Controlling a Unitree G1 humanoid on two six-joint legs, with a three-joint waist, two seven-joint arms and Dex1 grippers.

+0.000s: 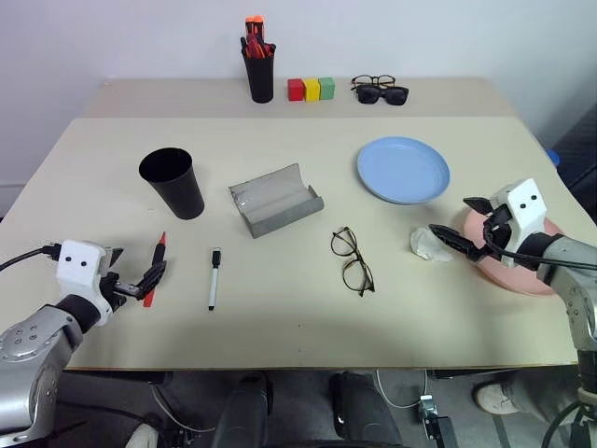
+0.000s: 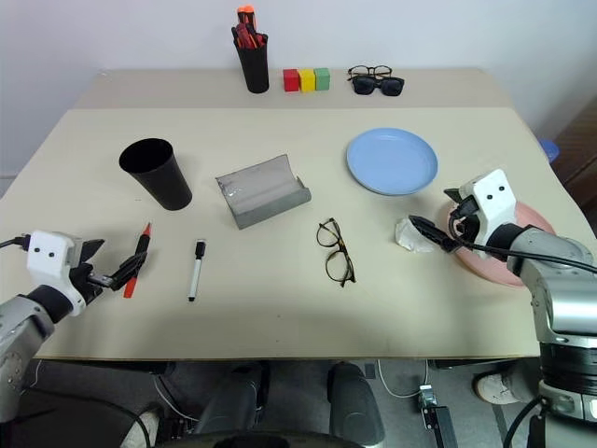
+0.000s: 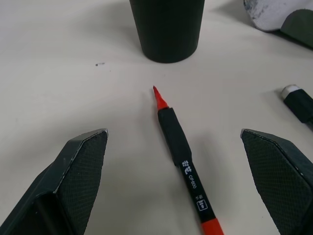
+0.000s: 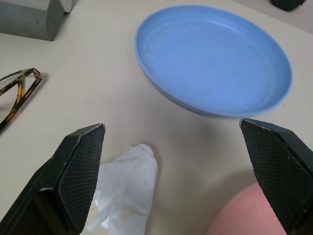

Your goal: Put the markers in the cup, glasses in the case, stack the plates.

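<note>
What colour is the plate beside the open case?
Light blue plate; clearest in the right wrist view.

A red marker [image 3: 183, 156] is seen lying on the surface [image 3: 73, 73] between the spread pincer [image 3: 178, 188] fingers, tip toward the black cup [image 3: 168, 27].

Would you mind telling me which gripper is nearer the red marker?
Left. The left gripper sits open right at the red marker, fingers either side. The right gripper is across the table by the pink plate.
</note>
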